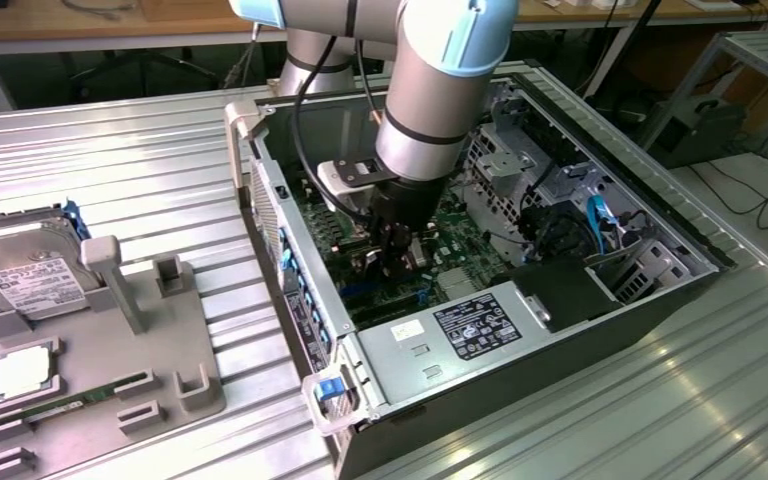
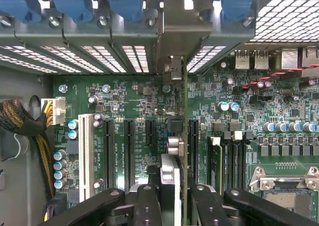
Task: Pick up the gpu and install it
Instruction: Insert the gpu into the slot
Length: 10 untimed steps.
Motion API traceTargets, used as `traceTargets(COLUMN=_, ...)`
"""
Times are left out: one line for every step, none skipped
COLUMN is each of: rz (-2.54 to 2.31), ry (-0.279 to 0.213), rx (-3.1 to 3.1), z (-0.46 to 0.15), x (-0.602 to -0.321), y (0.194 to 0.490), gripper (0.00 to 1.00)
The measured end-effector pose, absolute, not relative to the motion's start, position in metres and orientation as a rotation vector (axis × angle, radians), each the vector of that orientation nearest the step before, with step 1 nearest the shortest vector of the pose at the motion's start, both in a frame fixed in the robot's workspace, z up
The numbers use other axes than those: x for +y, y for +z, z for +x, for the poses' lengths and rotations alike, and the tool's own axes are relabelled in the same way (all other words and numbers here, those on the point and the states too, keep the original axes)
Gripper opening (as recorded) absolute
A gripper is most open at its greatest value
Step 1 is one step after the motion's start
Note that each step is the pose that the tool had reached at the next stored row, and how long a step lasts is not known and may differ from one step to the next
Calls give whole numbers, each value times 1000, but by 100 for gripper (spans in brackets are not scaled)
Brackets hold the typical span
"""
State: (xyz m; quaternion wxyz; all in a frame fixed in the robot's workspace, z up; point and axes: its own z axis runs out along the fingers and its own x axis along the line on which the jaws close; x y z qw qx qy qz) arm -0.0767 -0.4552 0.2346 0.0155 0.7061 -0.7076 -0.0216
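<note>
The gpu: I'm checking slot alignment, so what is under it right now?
Under the gpu, held edge-on in the gripper, lies the green motherboard with its black expansion slots. The slot directly beneath is covered by the card itself.

My arm (image 1: 427, 90): silver-grey tube segments, pale blue joint caps, black cable (image 1: 301, 110) looped alongside. Gripper (image 1: 398, 250) black; in the wrist view its fingers (image 2: 147, 206) show round screw heads.

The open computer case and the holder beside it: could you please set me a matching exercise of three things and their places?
1 silver hard drive with white label
2 thin dark gpu card
3 grey power supply box
A in the black computer case's corner
B between the fingers, over the green motherboard
C on the grey holder
Pairs: 1-C, 2-B, 3-A
</note>
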Motion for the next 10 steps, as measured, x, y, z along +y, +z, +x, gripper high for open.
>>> traceTargets(rz=2197, ry=-67, rx=-2201, z=-77, x=-455, y=235, gripper=28)
traceTargets(rz=2197, ry=-67, rx=-2201, z=-77, x=-455, y=235, gripper=28)
traceTargets(rz=2197, ry=-67, rx=-2201, z=-77, x=-455, y=235, gripper=28)
traceTargets(rz=2197, ry=-67, rx=-2201, z=-77, x=-455, y=235, gripper=28)
traceTargets(rz=2197, ry=-67, rx=-2201, z=-77, x=-455, y=235, gripper=28)
traceTargets(rz=2197, ry=-67, rx=-2201, z=-77, x=-455, y=235, gripper=28)
traceTargets(rz=2197, ry=-68, rx=-2201, z=-77, x=-455, y=235, gripper=28)
traceTargets(rz=2196, ry=-69, rx=-2200, z=-77, x=-455, y=235, gripper=28)
traceTargets(rz=2195, ry=-72, rx=-2199, z=-77, x=-455, y=235, gripper=28)
traceTargets(rz=2194, ry=-74, rx=-2198, z=-77, x=-455, y=235, gripper=28)
